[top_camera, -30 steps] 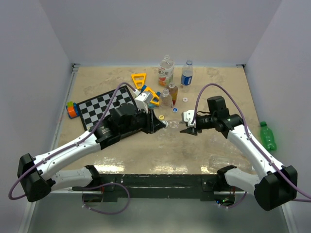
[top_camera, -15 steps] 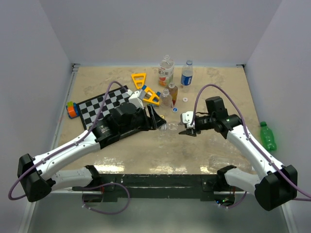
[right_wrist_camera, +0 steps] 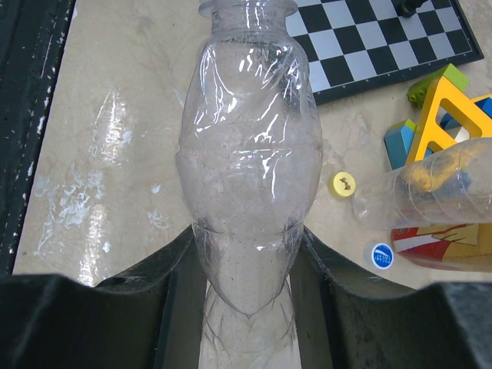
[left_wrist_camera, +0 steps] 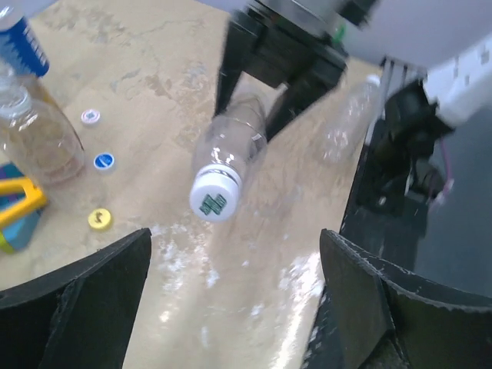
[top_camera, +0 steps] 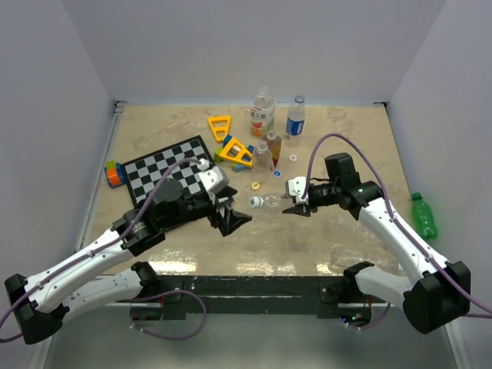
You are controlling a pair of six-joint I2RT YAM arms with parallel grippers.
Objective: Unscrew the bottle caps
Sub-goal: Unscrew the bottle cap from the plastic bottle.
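The left fingers (left_wrist_camera: 77, 307) stood spread wide, pointing right; the right fingers (right_wrist_camera: 100, 323) were clamped, pointing left.

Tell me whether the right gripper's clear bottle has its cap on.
Yes, a white cap sits on the neck of the clear bottle in the right gripper.

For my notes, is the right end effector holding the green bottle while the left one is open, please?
Not quite: the right end effector holds a clear bottle, as the right wrist view shows; the left end effector is open.
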